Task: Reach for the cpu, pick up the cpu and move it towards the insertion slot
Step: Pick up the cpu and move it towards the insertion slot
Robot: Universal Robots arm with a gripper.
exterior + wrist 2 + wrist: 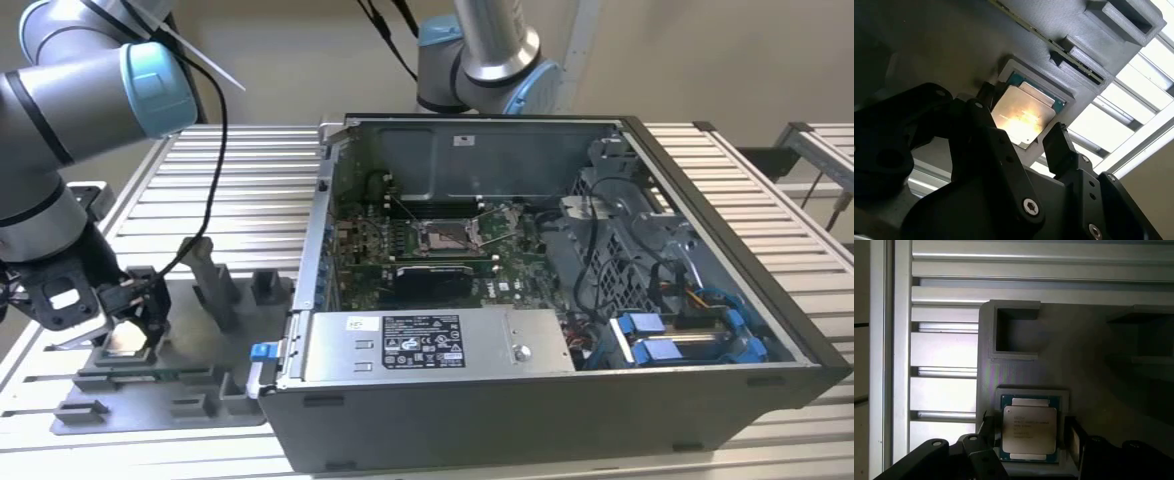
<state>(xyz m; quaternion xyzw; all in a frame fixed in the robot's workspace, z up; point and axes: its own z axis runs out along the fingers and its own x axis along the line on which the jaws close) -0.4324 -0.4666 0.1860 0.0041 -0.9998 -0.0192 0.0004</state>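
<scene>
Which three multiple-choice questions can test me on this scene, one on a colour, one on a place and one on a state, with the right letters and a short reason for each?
1. What colour is the circuit board around the insertion slot?
A red; B green; C white.

2. Where does the cpu lie?
A in the insertion slot; B in a recess of the grey fixture; C lifted in the air.

3. How is the gripper?
A open, one finger on each side of the cpu; B shut on the cpu; C open above the insertion slot.

Answers:
1 B: the exterior view shows green board beside the slot's silver frame.
2 B: both wrist views show the cpu flat in the fixture's recess.
3 A: both wrist views show a black finger at each side, apart from the cpu.
</scene>
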